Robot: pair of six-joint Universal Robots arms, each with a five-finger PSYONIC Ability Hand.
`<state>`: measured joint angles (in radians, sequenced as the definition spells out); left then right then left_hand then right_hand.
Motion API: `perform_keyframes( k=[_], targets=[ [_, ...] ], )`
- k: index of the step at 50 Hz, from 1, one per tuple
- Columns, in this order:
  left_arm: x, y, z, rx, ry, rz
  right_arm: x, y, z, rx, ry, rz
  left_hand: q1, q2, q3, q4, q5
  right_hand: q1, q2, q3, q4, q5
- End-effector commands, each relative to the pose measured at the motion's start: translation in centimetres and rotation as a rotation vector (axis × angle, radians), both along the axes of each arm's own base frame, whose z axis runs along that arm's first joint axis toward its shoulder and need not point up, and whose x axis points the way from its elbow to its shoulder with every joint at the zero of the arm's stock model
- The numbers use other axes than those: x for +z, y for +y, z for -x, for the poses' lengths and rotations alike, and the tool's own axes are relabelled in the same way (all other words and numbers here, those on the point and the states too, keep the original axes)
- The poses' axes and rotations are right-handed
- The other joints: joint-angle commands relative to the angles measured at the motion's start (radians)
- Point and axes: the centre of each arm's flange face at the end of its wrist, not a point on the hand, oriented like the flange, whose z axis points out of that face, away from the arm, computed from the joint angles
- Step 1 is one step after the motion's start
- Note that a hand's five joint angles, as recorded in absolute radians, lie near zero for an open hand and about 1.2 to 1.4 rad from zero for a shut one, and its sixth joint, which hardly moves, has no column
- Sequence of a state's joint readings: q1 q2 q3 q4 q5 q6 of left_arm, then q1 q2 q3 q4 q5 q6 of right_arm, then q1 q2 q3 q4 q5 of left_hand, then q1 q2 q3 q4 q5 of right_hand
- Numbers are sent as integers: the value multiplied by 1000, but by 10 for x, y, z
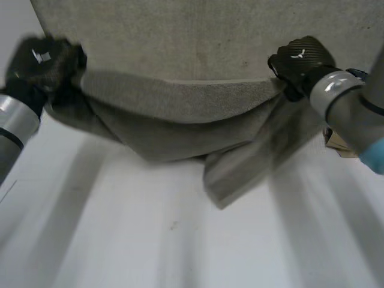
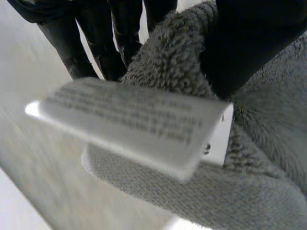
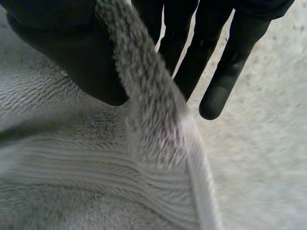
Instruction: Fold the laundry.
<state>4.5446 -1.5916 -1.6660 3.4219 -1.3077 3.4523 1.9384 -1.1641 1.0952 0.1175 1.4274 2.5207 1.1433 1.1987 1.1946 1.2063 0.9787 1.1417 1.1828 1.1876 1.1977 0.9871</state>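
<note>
1. While both arms reach out over the white table (image 1: 180, 246), my left hand (image 1: 45, 60) clamps one end of the grey towel's (image 1: 198, 102) raised fold, and my right hand (image 1: 300, 60) clamps the other end.
2. Left wrist view: thumb (image 2: 249, 43) on one side of the thick pile, straight fingers (image 2: 96, 48) on the other. That's a firm pinch, right where a white care label (image 2: 134, 124) sticks out.
3. Right wrist view: the towel's hem runs up between my thumb (image 3: 72, 52) and my fingers (image 3: 225, 76), squeezed between them.
4. Between the two hands the held fold sags in a curve. More towel hangs below it, and a loose flap trails toward me under the right hand.
5. The label's print is too blurred to read. The towel's top edge is within the head view. A small brown thing (image 1: 337, 144) sits partly behind my right arm, and I can't tell what it is.
</note>
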Motion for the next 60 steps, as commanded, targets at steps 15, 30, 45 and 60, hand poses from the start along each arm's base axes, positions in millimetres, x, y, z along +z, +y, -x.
perform_keyframes(
  k=[15, 30, 45, 60],
  targets=[
    [-62, -68, 29, -28, -136, -231, -38, -31, 1, -130, 129, -46, 253, 198, 202, 190, 243, 255, 213, 209, 199, 235],
    [84, -113, 54, 57, 115, 641, 97, -50, -6, -180, -288, 726, 253, 198, 202, 190, 243, 255, 213, 209, 199, 235],
    [-83, -73, 42, 17, -56, 121, -75, -13, 5, -89, -3, 158, 253, 198, 202, 190, 243, 255, 213, 209, 199, 235],
    [-149, 1, 21, -10, -330, -281, -155, 21, 16, -65, 97, -87, -280, -336, -332, -343, -290, 255, 213, 209, 199, 235]
  ],
)
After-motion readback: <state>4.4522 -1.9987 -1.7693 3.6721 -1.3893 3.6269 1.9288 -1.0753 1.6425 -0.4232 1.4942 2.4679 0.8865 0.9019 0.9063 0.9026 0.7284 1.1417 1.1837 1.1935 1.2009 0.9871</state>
